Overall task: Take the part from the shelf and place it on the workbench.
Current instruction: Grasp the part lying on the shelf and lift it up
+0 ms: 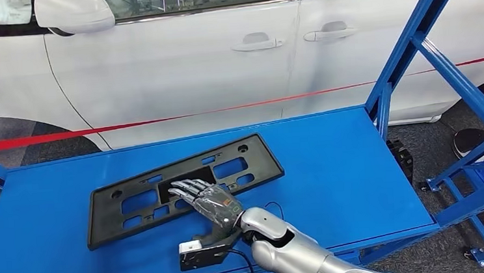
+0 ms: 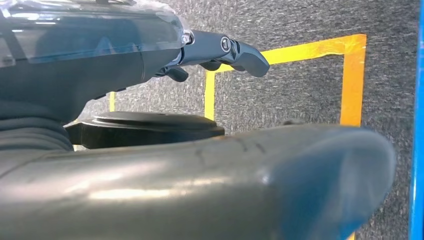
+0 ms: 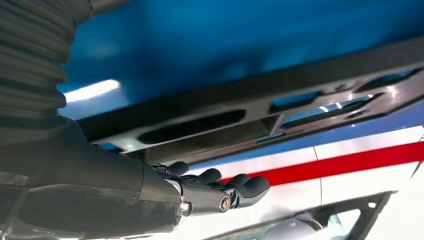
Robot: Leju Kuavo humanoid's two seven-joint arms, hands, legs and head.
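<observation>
Black plastic part point(image 1: 178, 187) is tilted on the blue workbench point(image 1: 333, 168), its near edge raised, with the right hand point(image 1: 208, 201) spreading its fingers just above the part's near edge, gripping nothing; whether they are touching is hard to tell. Left hand point(image 2: 220, 50) is hanging over carpet point(image 2: 300, 90), fingers apart and holding nothing.

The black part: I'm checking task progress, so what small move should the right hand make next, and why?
Probably lower the right hand a little to ease the part's near edge down. The black part does not yet lie flat on the blue workbench, and the fingers appear spread above it, gripping nothing.
</observation>
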